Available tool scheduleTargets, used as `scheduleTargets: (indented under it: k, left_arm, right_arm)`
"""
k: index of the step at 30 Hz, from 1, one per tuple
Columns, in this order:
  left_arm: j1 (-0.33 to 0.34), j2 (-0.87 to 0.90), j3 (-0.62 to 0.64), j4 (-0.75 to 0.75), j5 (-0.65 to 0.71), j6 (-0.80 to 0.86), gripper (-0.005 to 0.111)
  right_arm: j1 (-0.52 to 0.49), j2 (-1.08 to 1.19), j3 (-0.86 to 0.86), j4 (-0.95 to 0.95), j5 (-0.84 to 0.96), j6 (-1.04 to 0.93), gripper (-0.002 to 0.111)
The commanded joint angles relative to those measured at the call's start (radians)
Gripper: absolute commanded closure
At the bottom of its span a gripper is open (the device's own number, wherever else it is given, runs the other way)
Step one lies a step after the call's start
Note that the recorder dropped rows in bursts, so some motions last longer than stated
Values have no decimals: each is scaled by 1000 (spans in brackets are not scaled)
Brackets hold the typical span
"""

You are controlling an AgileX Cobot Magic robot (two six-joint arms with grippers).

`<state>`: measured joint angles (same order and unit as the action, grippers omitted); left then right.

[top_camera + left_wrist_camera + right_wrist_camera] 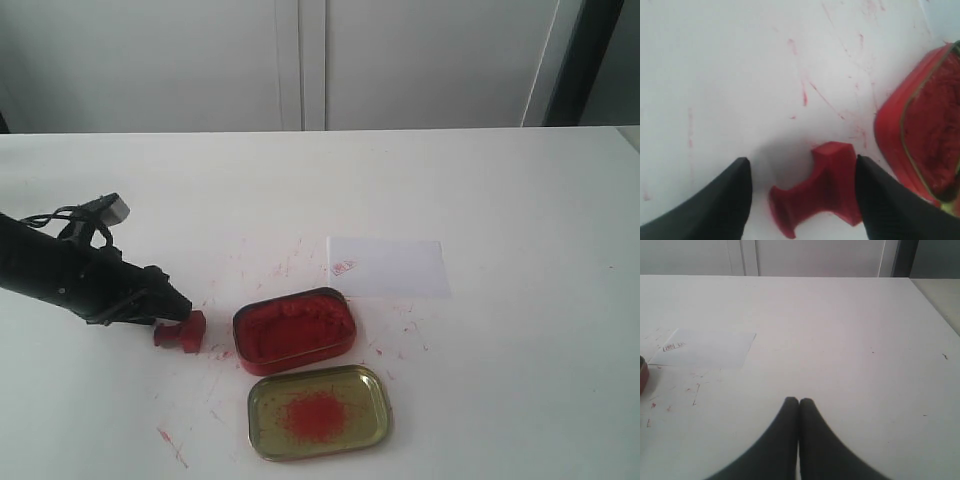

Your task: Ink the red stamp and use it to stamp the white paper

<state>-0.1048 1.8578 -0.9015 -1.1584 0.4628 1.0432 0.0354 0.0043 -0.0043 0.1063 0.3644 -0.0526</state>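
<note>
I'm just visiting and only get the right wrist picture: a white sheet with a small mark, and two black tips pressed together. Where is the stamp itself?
Observer: The red stamp lies on its side, just left of an open red ink tin in the exterior view.
Visitor: Is anything holding it?
Observer: It does not look gripped. The left end effector is open and straddles the stamp.
Visitor: You said the tin is open, so where is its cover?
Observer: The gold lid lies apart from the tin, on its near side in the exterior view, inside up with a red smear in the middle.
</note>
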Motion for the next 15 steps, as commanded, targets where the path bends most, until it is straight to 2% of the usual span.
scheduleTargets:
  k: [1,5,7,15]
  left_arm:
    - [3,-38,4,8,-52,3,42]
    - [3,-63,4,8,-52,3,43]
    - [3,-72,4,8,-50,3,48]
    - [3,-132,4,16,-49,-23,98]
  right_arm:
    - [3,-4,4,-2,-13,5,108]
    - [3,-4,4,-2,-13,5,108]
    - [3,-4,4,-2,-13,5,108]
    - [3,-4,4,-2,-13,5,108]
